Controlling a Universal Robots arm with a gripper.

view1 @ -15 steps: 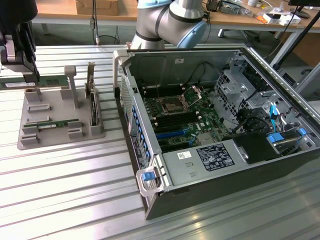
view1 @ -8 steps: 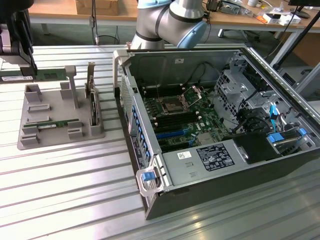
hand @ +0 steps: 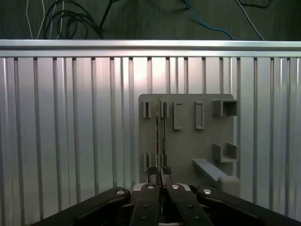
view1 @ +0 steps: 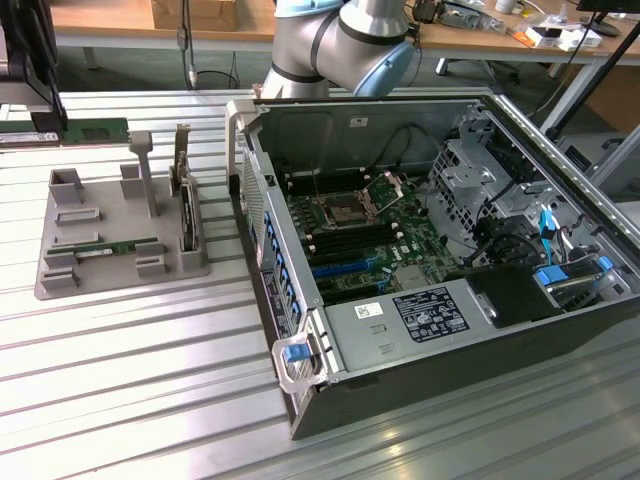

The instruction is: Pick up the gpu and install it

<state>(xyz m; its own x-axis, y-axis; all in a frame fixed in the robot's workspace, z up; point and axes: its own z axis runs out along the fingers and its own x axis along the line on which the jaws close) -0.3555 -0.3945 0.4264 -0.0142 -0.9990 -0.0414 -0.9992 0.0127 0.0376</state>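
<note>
Gripping RAM stick, end effector (hand: 160, 175) closed tight over ribbed aluminium table (view1: 150, 350); desks (view1: 110, 15) behind.

My arm (view1: 312, 42) is silver-grey tubing with pale blue joint caps (view1: 388, 70). The gripper (hand: 160, 173) I see is black linkage bars, dotted with bright round screws (hand: 121, 192).

Ribbed metal table (view1: 120, 380): holder (view1: 60, 285), computer case (view1: 420, 395)

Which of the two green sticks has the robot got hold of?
The RAM stick raised at the exterior view's upper left, its end in the shut gripper; the other green stick lies in the grey holder.
</note>
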